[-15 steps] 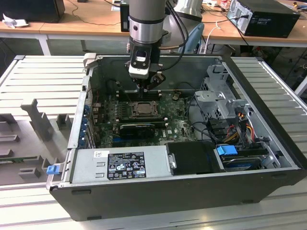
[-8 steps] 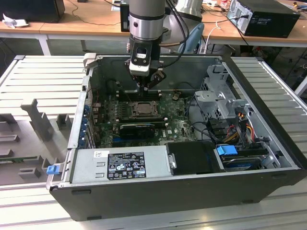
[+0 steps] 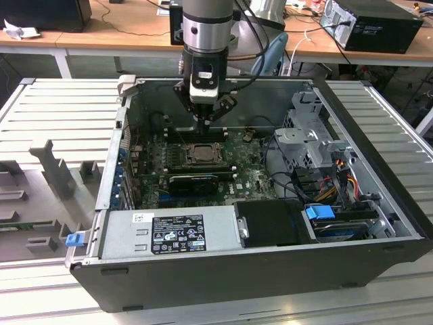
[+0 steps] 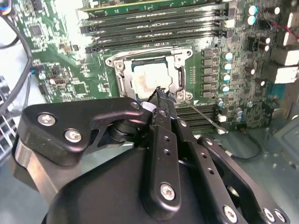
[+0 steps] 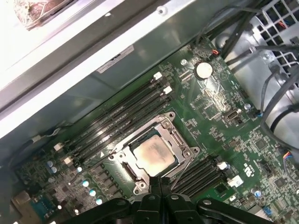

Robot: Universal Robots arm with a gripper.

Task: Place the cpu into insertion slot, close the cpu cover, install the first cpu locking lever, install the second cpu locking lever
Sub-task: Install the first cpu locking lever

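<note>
Hovering in the open computer case (image 3: pixel 223 274), the tool (image 3: pixel 205 122), fingers (image 5: pixel 155 189) pressed together on nothing visible, sits at twelve o'clock of the cpu (image 3: pixel 201 153) in the exterior view, the chip lying in the insertion slot (image 5: pixel 116 159) framed by the flat cpu cover (image 5: pixel 181 150), a locking lever (image 5: pixel 183 169) slanting beside.

Arm (image 3: pixel 206 27) upright, claw (image 3: pixel 202 119) pointing down, pinched closed.

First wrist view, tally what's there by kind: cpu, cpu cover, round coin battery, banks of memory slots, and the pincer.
cpu: 1
cpu cover: 1
coin battery: 1
memory slot banks: 2
pincer: 1
Total: 6
</note>
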